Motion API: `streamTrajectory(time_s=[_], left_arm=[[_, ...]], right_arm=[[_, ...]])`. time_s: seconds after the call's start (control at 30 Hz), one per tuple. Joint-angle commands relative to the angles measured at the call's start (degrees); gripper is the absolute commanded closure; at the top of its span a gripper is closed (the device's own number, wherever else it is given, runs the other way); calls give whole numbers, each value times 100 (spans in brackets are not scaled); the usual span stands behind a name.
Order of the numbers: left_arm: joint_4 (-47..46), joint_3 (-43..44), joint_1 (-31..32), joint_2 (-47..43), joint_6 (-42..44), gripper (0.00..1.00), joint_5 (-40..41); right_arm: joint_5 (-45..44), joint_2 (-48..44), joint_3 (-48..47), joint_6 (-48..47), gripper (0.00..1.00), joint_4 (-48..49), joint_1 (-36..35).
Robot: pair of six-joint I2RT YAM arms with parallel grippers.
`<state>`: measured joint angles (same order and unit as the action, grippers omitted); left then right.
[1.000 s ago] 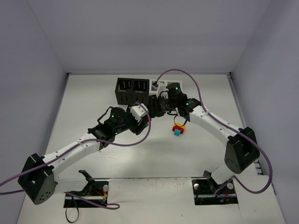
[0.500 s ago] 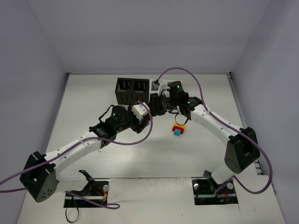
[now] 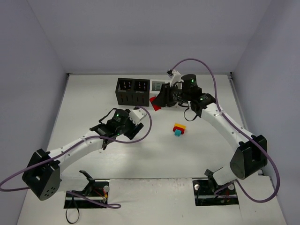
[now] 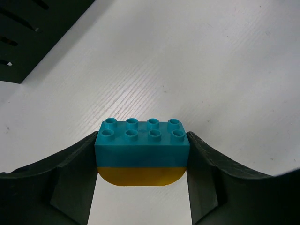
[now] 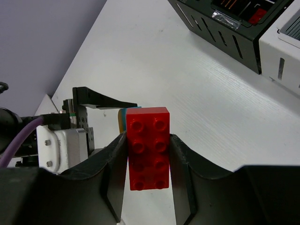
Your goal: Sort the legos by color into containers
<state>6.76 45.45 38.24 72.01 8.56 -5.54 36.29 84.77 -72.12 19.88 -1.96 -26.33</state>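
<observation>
Between the fingers of the right gripper (image 5: 147, 157): one red brick (image 5: 147, 146), two studs by four. The fingers are pinching its long sides, so its long axis is running straight out from the palm. The gripper is hanging above the table (image 3: 93, 98) just in front of the row of bins (image 3: 132, 99), near where black is meeting white.

Bearing, overhead view: the black pair is lying at about 11 o'clock from the red brick. The white pair (image 3: 158, 86) is lying at about 12 to 1 o'clock, largely hidden behind the arm. In the right wrist view something red is showing inside the black bin (image 5: 220, 28) next to the white ones. That bin is probably the brick's destination, a short reach toward 11 o'clock.

Left gripper (image 4: 141, 157): clamping a teal-on-yellow pair (image 4: 141, 149), long axis lying crosswise between the fingers, at about 7 o'clock from the right gripper. It is standing farther from the bins than the right gripper is.

Loose stock: a small stack (image 3: 178, 130) of red, yellow and teal is resting on the table at about 5 o'clock from the red brick, apart from both grippers.
</observation>
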Motion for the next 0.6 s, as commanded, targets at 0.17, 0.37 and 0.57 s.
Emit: streamTrajectory(time_s=[0.17,0.37,0.57], left_arm=[[-307,61,-62,-810,-345,100,466],[-185,25,-343,-1276,-794,100,159],[-97,-89,-361,-1611,-1075,100,80]], right_arm=[[-631,329,-654,-449,100,573,-57],[-1063,1137,-1383,-994,100,1214,-101],[-1107,2357,-2393,-1513,100,1558,-162]])
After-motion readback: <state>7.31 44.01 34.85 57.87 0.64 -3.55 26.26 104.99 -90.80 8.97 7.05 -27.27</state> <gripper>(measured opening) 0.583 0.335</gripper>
